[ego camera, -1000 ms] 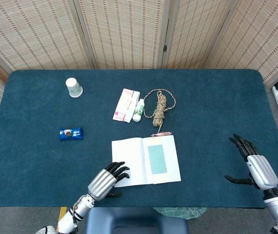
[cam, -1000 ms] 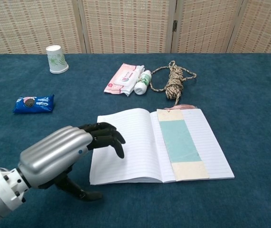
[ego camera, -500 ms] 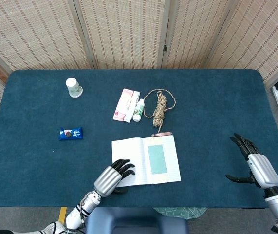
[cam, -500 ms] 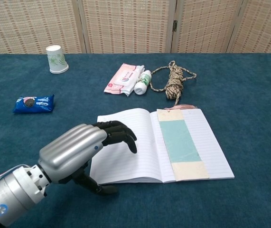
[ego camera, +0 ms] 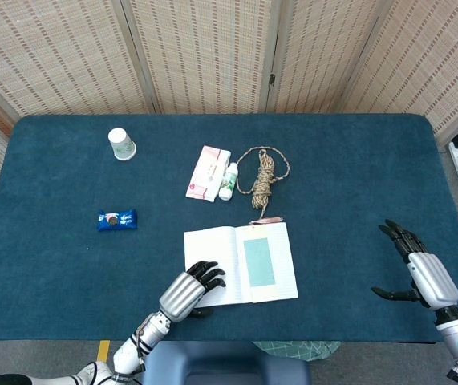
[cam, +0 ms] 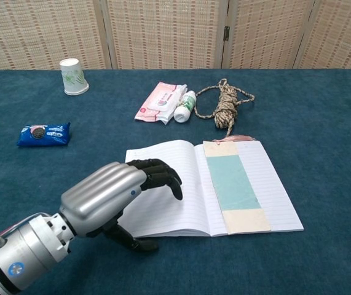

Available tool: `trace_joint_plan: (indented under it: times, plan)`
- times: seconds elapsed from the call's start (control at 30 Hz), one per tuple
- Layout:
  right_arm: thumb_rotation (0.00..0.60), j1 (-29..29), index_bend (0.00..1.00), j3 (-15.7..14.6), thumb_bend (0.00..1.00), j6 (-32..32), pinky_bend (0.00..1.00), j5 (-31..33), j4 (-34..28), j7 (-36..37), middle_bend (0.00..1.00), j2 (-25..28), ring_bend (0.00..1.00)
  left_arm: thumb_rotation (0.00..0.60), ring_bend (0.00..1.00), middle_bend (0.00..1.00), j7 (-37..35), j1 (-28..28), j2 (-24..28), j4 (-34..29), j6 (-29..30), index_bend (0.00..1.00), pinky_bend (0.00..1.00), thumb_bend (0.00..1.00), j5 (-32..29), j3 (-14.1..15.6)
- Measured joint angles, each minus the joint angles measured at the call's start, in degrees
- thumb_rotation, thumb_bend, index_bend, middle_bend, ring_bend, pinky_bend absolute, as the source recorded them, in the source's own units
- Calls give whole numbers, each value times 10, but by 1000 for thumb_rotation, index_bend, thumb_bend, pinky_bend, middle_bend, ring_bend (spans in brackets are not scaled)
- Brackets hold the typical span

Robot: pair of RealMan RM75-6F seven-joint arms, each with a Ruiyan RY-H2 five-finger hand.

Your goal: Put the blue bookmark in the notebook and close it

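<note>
The blue counter (ego camera: 357,176) carries everything. The notebook (cam: 181,196) lies open and flat w/ the blue bookmark (cam: 232,183) already on its right page, so step 1 looks done and the closing step is in hand.

The left hand (cam: 110,196) hovers over the left page's near-left corner, fingers (cam: 160,175) curled down over the paper, thumb low by the page edge at the counter; whether they touch the page can't be told. It grips nothing. The bookmark sits just right of those fingers, alongside the spine. The right hand (ego camera: 421,271) is well apart to the right, fingers spread, holding nothing.

Next move, as a judgement: get the fingers under the left cover edge and swing it over to the right w/o nudging the bookmark.

Beyond the fingers, far side: rope coil (cam: 227,103), pink wipes pack (cam: 158,102) w/ print too small to read, small white bottle (cam: 186,106) w/ green label, unreadable. Left of the fingers: blue cookie packet (cam: 43,133), Oreo-type biscuit pictured, wording not legible; paper cup (cam: 72,76) w/ green pattern, no text readable.
</note>
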Motion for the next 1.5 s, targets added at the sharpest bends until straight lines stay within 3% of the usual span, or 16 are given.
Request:
trace_joint_plan:
  times: [0.7, 1.5]
  plan:
    - [600, 0, 0, 7, 0, -21, 9, 2, 1, 3, 0, 4, 0, 600, 193, 304, -15, -7, -25, 77, 52, 382, 229, 207, -5, -3]
    - [600, 1, 0, 7, 0, -31, 12, -7, 1, 5, 0, 6, 0, 600, 183, 309, -106, -15, -84, 184, 158, 381, 205, 210, -5, -28]
